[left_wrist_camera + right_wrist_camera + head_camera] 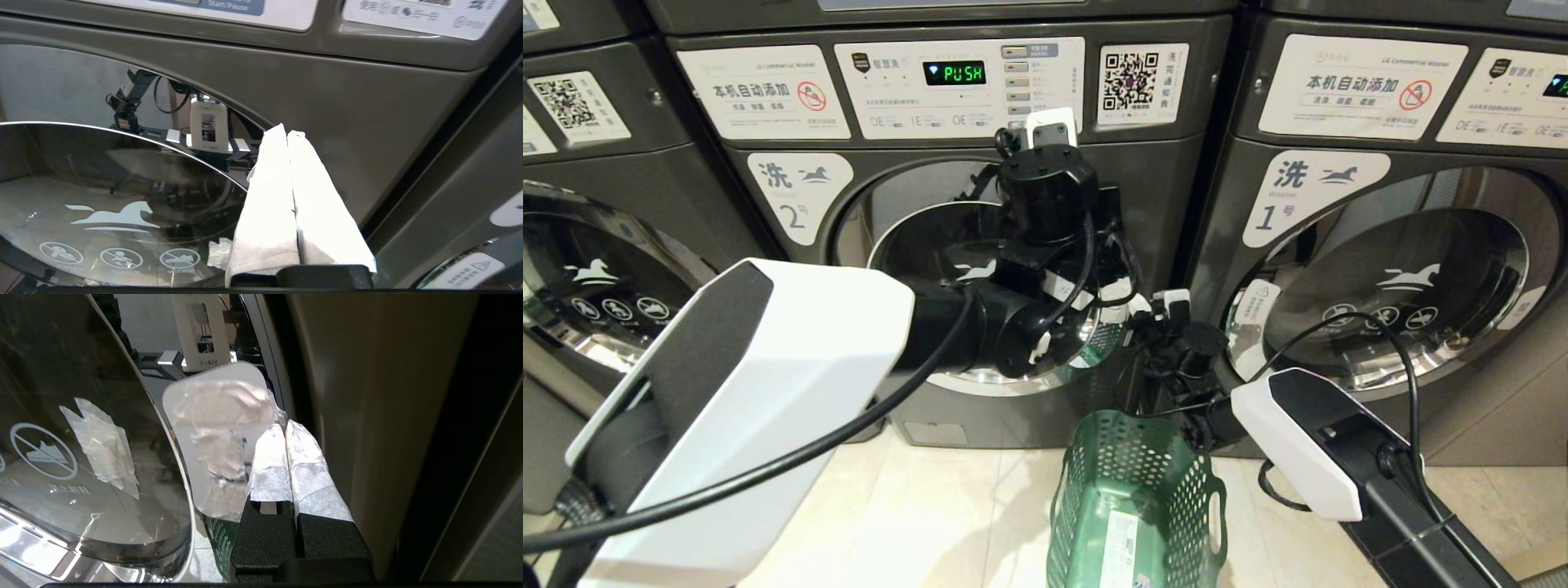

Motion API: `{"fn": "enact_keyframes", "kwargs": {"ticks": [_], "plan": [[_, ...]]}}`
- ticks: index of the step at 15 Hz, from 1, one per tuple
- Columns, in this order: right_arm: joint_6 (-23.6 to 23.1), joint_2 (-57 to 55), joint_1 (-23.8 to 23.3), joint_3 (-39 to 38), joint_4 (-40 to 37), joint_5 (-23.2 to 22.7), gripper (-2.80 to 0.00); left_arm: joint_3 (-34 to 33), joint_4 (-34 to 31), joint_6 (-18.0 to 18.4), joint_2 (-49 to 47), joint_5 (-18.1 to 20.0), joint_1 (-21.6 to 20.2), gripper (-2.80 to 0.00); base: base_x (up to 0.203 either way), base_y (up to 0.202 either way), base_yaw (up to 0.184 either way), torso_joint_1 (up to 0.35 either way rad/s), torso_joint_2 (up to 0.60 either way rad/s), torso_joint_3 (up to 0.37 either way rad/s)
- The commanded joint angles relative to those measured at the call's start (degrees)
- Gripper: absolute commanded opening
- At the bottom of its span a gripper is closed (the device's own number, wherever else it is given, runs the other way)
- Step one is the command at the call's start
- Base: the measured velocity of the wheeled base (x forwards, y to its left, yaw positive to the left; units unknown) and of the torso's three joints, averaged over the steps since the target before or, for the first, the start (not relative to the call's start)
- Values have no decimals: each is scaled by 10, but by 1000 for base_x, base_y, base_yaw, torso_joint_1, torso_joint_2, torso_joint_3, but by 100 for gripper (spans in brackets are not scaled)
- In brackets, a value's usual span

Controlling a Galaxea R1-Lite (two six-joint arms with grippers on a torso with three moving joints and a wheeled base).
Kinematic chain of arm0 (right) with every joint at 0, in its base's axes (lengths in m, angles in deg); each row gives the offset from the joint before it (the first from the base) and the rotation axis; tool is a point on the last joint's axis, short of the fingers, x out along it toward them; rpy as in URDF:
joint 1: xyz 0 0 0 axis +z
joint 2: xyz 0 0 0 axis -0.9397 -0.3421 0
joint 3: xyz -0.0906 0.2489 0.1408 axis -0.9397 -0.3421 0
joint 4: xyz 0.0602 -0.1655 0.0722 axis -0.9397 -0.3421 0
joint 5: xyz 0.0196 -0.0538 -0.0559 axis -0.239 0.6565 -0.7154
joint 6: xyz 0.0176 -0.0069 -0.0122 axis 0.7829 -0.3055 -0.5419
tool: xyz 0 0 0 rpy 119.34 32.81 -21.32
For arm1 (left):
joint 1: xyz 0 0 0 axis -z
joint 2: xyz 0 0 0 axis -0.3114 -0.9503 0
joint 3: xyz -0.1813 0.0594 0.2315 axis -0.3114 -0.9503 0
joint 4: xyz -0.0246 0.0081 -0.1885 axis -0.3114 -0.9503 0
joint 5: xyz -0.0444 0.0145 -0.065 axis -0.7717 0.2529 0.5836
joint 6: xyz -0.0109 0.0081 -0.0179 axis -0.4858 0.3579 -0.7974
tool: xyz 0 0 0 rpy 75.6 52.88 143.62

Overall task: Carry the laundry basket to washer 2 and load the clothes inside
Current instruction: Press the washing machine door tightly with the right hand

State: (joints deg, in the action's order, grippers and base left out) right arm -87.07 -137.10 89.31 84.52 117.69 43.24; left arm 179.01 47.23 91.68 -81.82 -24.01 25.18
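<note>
Bringing both clenched, empty grippers, left (pixel 292 134) and right (pixel 286 426), to the chrome-rimmed door of dark grey washer 2 (pixel 980 269), presumably to open it, I leave the perforated green plastic laundry basket (pixel 1135 506) on the floor just before it

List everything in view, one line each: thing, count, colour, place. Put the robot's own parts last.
washer 2: one, dark grey, straight ahead, chrome-rimmed door closed, display reads PUSH.
washer 1: one, dark grey, to the right of washer 2, door closed.
third washer: one, dark grey, at the left edge, number not visible.
laundry basket: one, dark green with round holes, on the floor below washer 2's door; only a white sticker shows inside, no clothes visible.
floor: pale tiles, before the machines.
left gripper: one, white-wrapped fingers, shut, empty, at the right rim of washer 2's door.
right gripper: one, black with white-wrapped tips, shut, empty, by the taped door handle.
</note>
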Motion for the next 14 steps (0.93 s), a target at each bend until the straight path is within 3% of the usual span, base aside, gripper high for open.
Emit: {"fn": "enact_keyframes", "kwargs": {"ticks": [1, 14], "plan": [[0, 25, 4, -1, 4, -2, -280, 0, 4, 1, 8, -3, 2, -280, 0, 0, 0, 0, 0, 0], [-4, 29, 34, 1, -40, -16, -280, -2, 6, 1, 37, -38, 8, -280, 0, 0, 0, 0, 0, 0]]}}
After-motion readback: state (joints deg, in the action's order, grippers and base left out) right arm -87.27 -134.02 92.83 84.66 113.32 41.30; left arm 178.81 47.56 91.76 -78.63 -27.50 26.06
